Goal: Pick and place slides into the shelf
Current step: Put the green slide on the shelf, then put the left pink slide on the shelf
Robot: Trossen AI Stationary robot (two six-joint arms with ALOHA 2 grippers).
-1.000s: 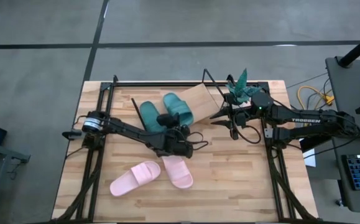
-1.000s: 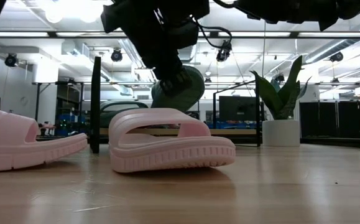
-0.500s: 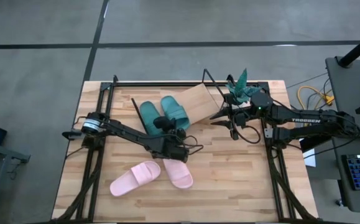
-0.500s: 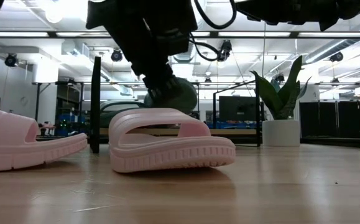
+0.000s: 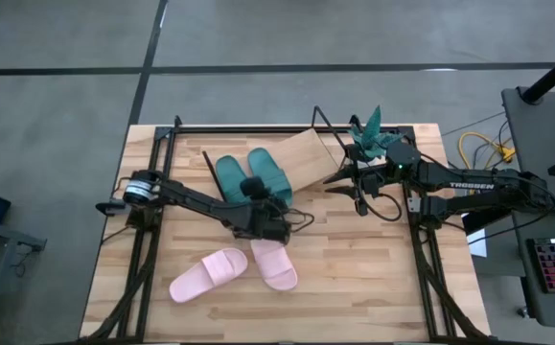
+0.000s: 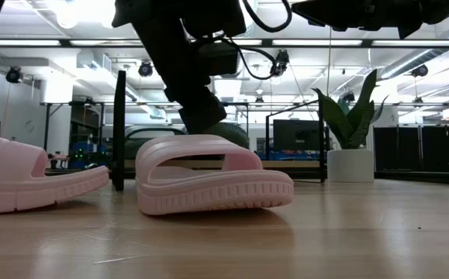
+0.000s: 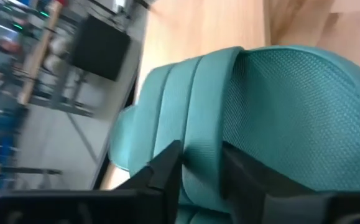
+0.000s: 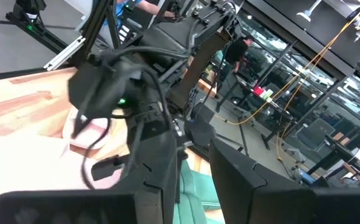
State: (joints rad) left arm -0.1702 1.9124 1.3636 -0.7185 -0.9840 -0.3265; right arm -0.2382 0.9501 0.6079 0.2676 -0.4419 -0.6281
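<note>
Placing the second green slide [image 5: 270, 171] beside its mate on the shelf [image 5: 308, 153], left claw [image 5: 261, 189] opening, releasing its strap; right claw [image 5: 356, 182] slightly spread, waiting.

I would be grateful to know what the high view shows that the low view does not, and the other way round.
Only the high view shows the top of the slanted light-wood shelf board, how both dark green foam slides lie at its lower edge, and where the right gripper waits beside the board. Only the low view shows the ribbed sole edge of the nearer light pink foam slide and the room behind the table. Both show the two pink slides side by side on the wooden tabletop, the potted plant, and the left gripper at a green slide.
</note>
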